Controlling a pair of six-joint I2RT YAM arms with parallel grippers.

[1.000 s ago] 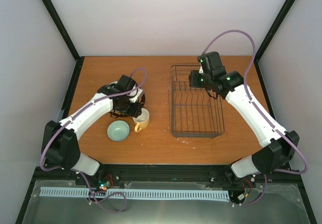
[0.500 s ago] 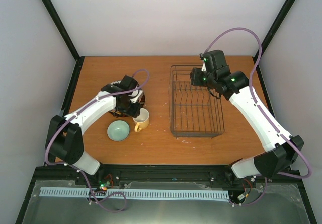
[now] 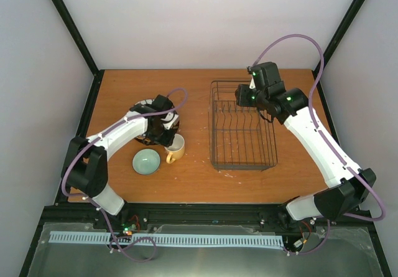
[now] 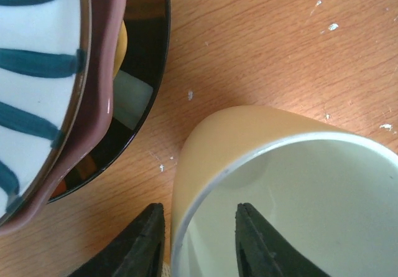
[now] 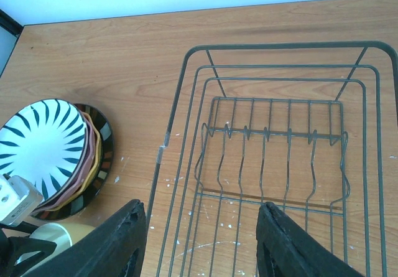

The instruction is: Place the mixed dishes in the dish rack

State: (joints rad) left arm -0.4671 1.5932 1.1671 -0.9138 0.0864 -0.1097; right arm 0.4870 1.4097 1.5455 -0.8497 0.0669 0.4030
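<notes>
Since a second ago, my left gripper (image 4: 199,206) has come down a little over the pale yellow mug (image 4: 242,137). My right arm has barely shifted.

Left wrist view: my two dark fingers (image 4: 149,243) stand apart, straddling the mug's rim. One is outside the wall and the other is inside the pale hollow. I cannot tell whether either one touches the wall. The mug stands upright on the wooden table (image 4: 261,34).

At 10 o'clock from these fingers lies the stack. The white plate with dark teal radial stripes (image 4: 37,71) is on top, the pink speckled plate (image 4: 102,53) is under it, and the orange dotted dark-rimmed plate (image 4: 146,53) is at the bottom. The mug is just beside the stack, with a strip of bare wood between them.

Top view, 12 o'clock at the far wall: the pale green bowl (image 3: 146,162) sits mouth up at 8 o'clock from the mug, just beside it. The dish rack (image 3: 242,137) stands at 3 o'clock from the mug, well apart from it.

My right gripper (image 5: 200,208) hangs over the rack's far end with its fingers partly open. In the right wrist view the rack's rim and upright dividers lie between and beyond the fingers, and the plate stack shows at 9 o'clock.
</notes>
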